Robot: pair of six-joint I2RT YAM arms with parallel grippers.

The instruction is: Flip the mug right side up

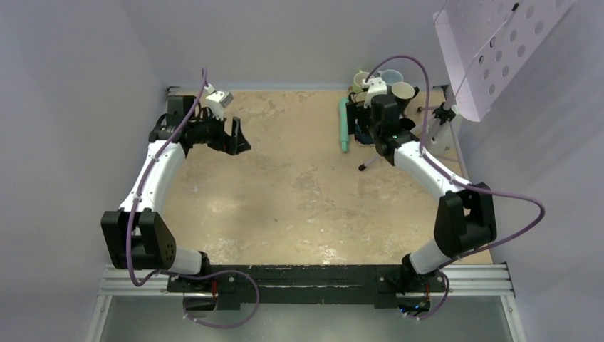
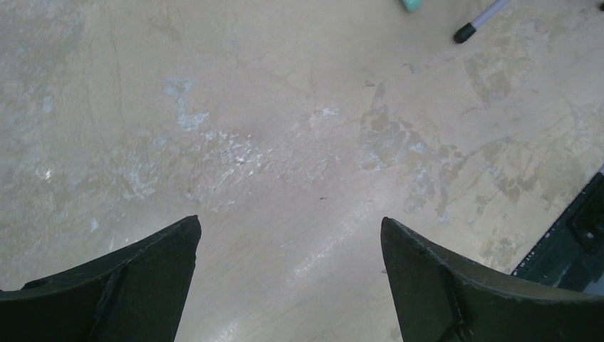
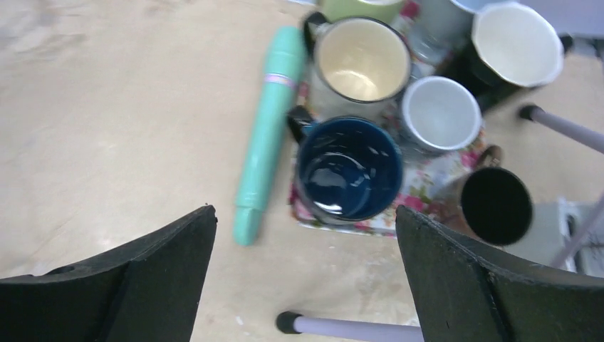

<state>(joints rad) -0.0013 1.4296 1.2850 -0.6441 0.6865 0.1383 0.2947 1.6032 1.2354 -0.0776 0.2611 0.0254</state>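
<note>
Right gripper (image 3: 306, 210): black fingers fill the bottom of its wrist view, jaws spread wide with nothing between them, hanging over the near edge of the flower-print tray (image 3: 420, 178) at the far-right corner of the tan table (image 1: 299, 192). The glossy dark blue ceramic mug (image 3: 347, 169) sits on that tray just ahead, mouth up, handle toward the teal plastic cylinder (image 3: 267, 128) lying alongside. 6 other cups are packed around it, none visibly inverted. My read: the blue mug is the task mug and already upright, so the open jaws fit a finished job, though a pre-grasp hover would look the same. Left gripper (image 2: 288, 224) is also wide open and empty over bare table, well apart, probably to keep clear.
</note>
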